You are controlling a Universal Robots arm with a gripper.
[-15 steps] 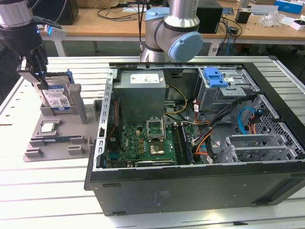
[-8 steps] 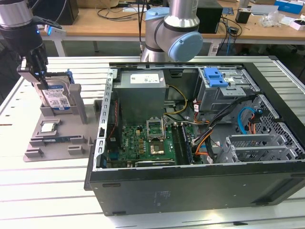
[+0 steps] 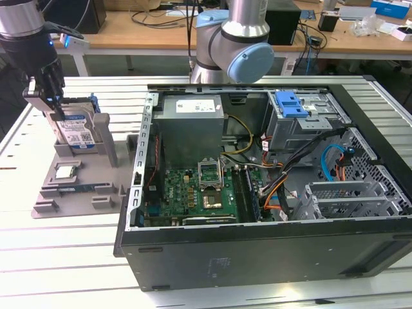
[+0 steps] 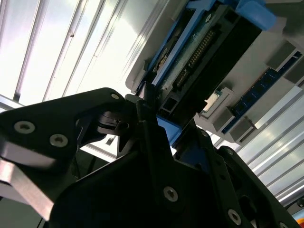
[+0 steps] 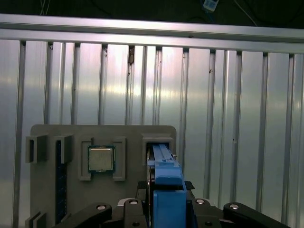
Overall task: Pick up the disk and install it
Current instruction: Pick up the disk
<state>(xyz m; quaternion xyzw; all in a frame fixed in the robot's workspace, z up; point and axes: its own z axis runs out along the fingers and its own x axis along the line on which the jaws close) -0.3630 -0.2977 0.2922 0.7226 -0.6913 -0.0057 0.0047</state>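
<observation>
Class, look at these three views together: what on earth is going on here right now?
A single robot arm has its hand at the top edge of the disk. The disk stands upright in a slot of the grey holder at the exterior view's left. In the first wrist view, the disk's blue carrier lies in the middle of the hand. The disk is not yet lifted out. The open computer case lies beside the holder.

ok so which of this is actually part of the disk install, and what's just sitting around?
Job:
- disk, upright in the grey holder
- gripper, at the disk's top edge
- open computer case
- drive cage with the blue latch, inside the case

Lying about:
- CPU chip, in the holder's square pocket
- cables on the bench behind
</observation>
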